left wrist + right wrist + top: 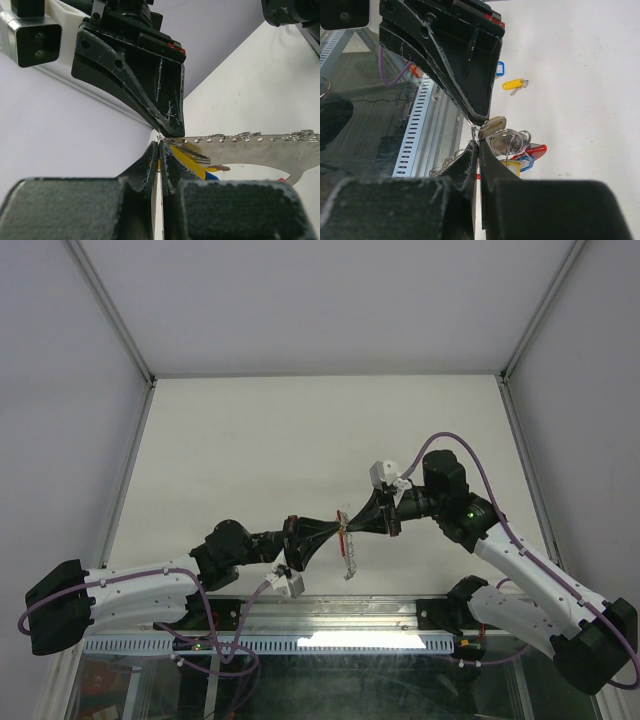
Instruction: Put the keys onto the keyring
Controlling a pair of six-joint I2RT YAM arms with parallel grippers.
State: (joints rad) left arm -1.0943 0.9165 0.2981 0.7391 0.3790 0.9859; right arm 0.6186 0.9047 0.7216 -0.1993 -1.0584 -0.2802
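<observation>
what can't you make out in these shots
- Top view: the keyring is too small and is pinched between the left fingers and right fingers, so the keys on it can't be counted.
- Left wrist view: a yellow tag and a blue tag are mostly hidden behind the left fingers.
- Right wrist view: a loose blue tag on the table is half hidden behind the left fingers, and its key is unseen.
</observation>
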